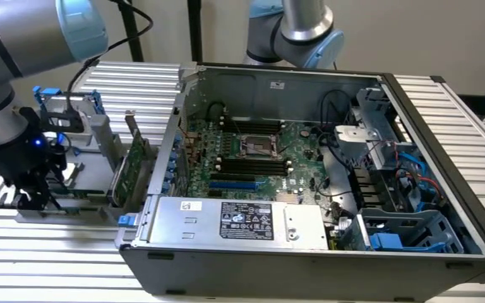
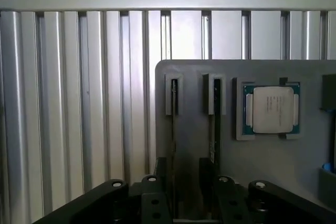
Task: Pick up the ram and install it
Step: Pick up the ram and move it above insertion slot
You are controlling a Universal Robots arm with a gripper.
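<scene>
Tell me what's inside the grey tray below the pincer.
The grey tray holds one ram stick on edge in a slot, a second stick in the next slot, and a processor chip flat in a recess. The pincer covers the sticks' near ends.

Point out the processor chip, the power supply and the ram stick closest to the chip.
processor chip (image 2: 273, 109), wrist view, middle of its metal lid.
power supply (image 1: 247, 221), exterior view, on its black label.
ram stick (image 2: 214, 129), wrist view, on its thin edge.
</scene>
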